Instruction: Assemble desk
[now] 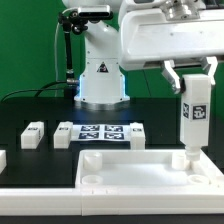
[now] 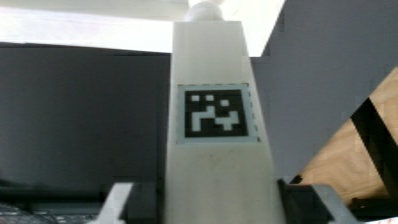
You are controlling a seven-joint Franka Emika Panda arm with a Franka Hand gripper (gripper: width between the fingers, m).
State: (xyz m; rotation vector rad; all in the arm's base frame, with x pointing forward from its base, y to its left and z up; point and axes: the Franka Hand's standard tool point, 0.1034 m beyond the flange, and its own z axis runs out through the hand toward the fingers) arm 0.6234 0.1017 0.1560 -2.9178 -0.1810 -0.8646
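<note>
Upright, gripper grips leg at desk top corner.

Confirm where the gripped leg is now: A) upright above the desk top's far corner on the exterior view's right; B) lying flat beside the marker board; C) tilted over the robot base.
A: the gripper holds the leg upright, its lower end at the far corner of the desk top on the exterior view's right.
</note>
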